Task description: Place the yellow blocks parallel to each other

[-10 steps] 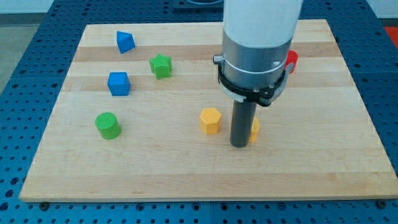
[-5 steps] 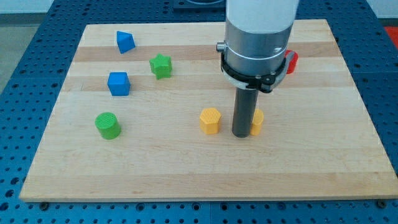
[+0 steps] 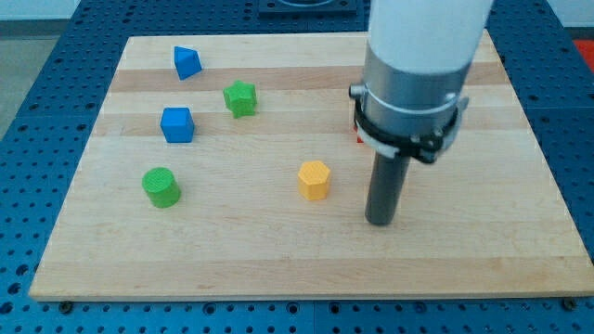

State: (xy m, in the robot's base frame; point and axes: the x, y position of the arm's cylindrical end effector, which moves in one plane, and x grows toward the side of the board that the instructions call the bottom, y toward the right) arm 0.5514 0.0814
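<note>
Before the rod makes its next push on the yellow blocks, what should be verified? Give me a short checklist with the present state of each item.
1. My tip is visible on the board: ok.
2. The yellow hexagonal block is in view, to the view's left of my tip and apart from it: ok.
3. The second yellow block is in view: not ok, it does not show; the rod may hide it.
4. Yellow blocks parallel: cannot tell.
5. Green star block, green cylinder and both blue blocks stay far from my tip: ok.
</note>
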